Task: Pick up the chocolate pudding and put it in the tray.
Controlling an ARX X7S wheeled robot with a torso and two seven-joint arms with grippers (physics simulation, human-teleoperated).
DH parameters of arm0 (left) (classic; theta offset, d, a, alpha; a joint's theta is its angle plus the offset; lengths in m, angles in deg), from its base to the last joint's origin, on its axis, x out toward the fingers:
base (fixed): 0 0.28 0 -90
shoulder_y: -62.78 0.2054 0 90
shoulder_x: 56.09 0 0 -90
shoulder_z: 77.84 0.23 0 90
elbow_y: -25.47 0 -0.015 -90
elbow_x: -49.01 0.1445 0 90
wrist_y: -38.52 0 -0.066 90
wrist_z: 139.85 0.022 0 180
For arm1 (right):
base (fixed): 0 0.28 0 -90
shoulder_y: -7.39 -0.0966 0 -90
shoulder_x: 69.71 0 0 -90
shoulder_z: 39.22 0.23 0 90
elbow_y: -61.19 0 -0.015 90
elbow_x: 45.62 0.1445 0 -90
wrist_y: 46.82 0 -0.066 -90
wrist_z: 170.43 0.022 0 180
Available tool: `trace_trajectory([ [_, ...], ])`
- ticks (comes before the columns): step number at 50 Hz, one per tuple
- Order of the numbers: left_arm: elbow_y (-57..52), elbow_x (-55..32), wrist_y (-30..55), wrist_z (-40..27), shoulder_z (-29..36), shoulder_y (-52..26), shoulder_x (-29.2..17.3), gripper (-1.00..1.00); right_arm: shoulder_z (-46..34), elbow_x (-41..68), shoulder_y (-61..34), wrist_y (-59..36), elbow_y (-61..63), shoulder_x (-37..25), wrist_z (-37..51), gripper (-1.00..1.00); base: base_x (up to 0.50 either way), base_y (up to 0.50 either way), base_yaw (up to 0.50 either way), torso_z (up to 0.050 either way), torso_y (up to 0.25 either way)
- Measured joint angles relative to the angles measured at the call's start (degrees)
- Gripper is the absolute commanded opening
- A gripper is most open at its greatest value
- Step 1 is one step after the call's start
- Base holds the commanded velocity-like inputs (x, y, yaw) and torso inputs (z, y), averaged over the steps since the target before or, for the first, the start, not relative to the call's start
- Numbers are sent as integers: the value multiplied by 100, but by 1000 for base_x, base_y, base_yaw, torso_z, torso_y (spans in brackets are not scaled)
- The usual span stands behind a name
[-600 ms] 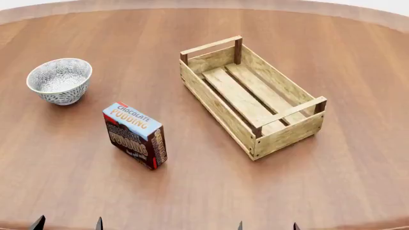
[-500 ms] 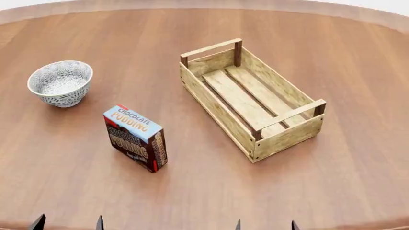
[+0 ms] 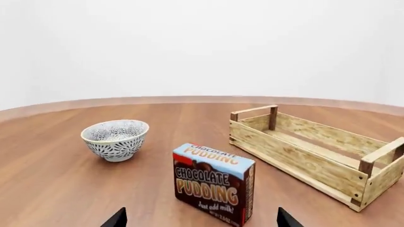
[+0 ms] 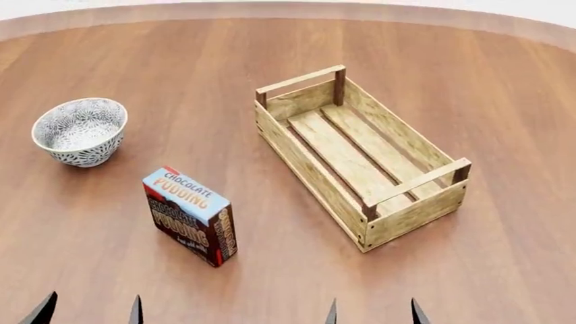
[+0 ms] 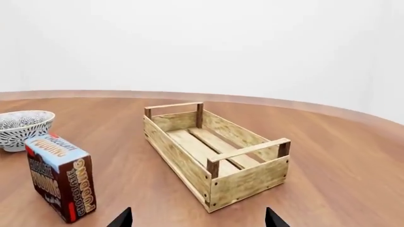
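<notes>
So the chocolate pudding point(image 4: 190, 216) is standing upright on the wooden table point(image 4: 504, 101), lower left of centre in the head view, light-blue lettered top facing up, nothing touching it; the tray point(image 4: 362, 156) sits to its right, running diagonally from upper centre down toward the right, with bare slats inside and a clear strip of table between it and the carton; a grey-patterned bowl point(image 4: 79, 131) is off at the left edge, further back than the pudding and well apart from it. Down at the bottom edge of the head view you only get dark fingertips poking in: the left gripper point(image 4: 90, 312) at lower left and the right gripper point(image 4: 373, 313) just right of centre; both have their fingers spread wide with nothing between them. In the left wrist view the pudding point(image 3: 214, 183) is right in the lower middle, lined up between that gripper's two tips point(image 3: 117, 219); in the right wrist view the tray point(image 5: 215, 156) fills the centre with the pudding point(image 5: 60, 184) at the lower left, and both right fingertips point(image 5: 123, 218) are at the bottom edge, short of the tray.
</notes>
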Motion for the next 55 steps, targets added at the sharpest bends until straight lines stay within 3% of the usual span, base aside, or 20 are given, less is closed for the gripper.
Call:
trace_trajectory([
  [47,-104,-161,-49,-189,336,76,-270,100,-374,201,-34,111,-40,-276,268,100,405,10,0,0,0],
  [55,-141,-179,-38,-218,377,82,-305,100,-397,234,-32,113,12,-299,335,100,29,0,0,0,0],
])
